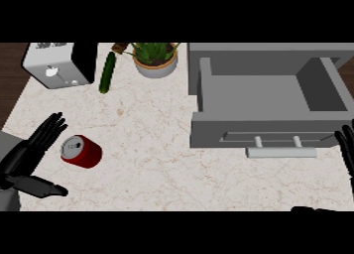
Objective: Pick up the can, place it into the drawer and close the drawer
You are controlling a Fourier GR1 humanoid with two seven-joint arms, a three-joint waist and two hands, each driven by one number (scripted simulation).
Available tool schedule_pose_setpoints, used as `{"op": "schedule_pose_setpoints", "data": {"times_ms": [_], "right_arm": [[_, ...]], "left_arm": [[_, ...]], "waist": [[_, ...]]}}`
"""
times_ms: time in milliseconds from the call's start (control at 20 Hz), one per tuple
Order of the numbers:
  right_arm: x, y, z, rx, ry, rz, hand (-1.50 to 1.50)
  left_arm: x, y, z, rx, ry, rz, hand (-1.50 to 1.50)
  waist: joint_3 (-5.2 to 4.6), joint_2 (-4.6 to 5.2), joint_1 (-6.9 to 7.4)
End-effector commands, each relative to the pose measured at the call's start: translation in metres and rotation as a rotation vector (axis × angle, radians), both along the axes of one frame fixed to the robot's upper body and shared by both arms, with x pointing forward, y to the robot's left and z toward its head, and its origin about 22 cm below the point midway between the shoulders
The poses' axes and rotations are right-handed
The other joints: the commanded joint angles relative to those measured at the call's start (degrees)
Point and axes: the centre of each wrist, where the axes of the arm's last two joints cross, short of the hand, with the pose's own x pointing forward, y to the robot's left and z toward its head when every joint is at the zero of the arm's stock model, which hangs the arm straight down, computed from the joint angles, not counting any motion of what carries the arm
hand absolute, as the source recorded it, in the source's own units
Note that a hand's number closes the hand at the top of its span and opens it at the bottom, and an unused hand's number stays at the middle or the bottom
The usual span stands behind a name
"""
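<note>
The left hand (24, 158) sits at the near left of the counter (150, 171), fingers straight and thumb splayed out, so it's released and holding nothing. The gap between fingers and thumb faces the can (81, 152), which looks like a lineup for a side grab. The red can is just right of those fingers, apparently upright with its top showing. Can't tell if they touch yet.

The right hand (351, 149) is parked at the right edge, fingers up and relaxed, just resting.

The drawer (267, 130) is pulled wide open over on the right with its handle (280, 152) on the near side, so there's room to drop the can in, but it's well apart from the can. The toaster (59, 64), cucumber (107, 73) and plant (156, 59) sit along the far edge, out of the way.
</note>
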Motion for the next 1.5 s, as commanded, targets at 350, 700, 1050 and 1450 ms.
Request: {"op": "schedule_pose_setpoints", "data": {"times_ms": [350,700,1050,1450], "right_arm": [[-0.006,0.003,0.002,-0.01,-0.016,-0.016,-1.5],[0.0,0.008,0.011,-0.002,-0.031,-0.003,-1.5],[-0.018,0.01,0.019,0.002,-0.011,-0.008,-1.5],[0.001,-0.009,0.019,0.002,-0.009,-0.006,-1.5]], "left_arm": [[0.004,0.008,-0.036,-0.003,0.033,0.032,-1.5],[-0.004,0.037,-0.048,-0.015,0.072,0.048,-1.5],[0.018,0.015,-0.05,-0.011,0.057,0.038,-1.5],[0.027,-0.01,-0.056,-0.03,0.062,0.025,-1.5]], "waist": [[0.01,0.0,-0.05],[-0.03,0.11,-0.24],[-0.03,0.08,-0.39],[0.01,0.03,-0.03]]}}
